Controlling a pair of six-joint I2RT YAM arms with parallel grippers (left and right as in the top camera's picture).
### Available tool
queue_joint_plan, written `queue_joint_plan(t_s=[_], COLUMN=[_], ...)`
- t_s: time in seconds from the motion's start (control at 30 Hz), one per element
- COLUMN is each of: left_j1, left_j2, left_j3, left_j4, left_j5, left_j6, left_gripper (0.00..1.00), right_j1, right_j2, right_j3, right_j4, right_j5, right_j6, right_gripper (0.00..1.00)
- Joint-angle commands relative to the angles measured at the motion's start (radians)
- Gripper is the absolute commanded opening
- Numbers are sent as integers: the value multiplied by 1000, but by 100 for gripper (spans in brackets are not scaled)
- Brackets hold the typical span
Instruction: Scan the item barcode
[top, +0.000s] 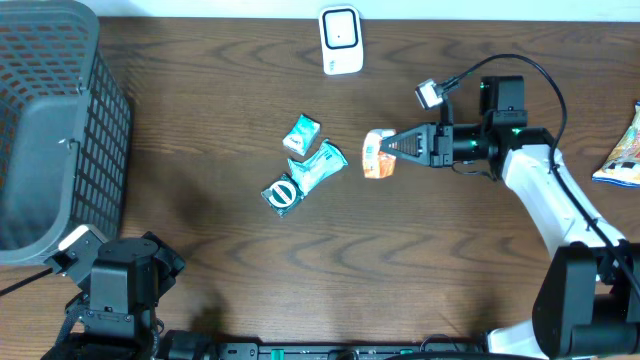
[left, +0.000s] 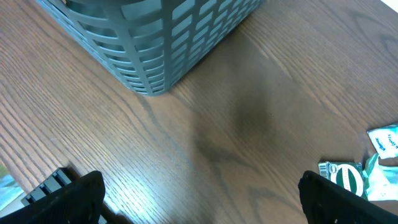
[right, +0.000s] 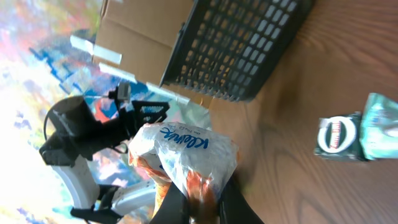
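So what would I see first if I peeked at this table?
Probably the orange-and-white packet pinched in the right gripper, near the middle of the table. Just to its left lie three teal packets in a bunch. A big grey basket fills the far left corner, and a small white scanner sits at the back edge.

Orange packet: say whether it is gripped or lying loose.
Gripped. The right jaws are shut on the orange packet, pinching its lower edge in the right wrist view.
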Motion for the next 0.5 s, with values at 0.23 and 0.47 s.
queue_joint_plan(t_s=[0.23, 0.47], left_j1=[7, 7], left_j2=[-1, -1], left_j3=[0, 0], left_j4=[-3, -3], left_j5=[-17, -17], left_j6=[-13, -13], left_gripper=[98, 98], right_j1=[89, 101], right_j2=[-16, -16], right_j3=[13, 12], right_j4=[77, 78], right_j5=[-28, -28], right_j6=[63, 64], right_gripper=[1, 1])
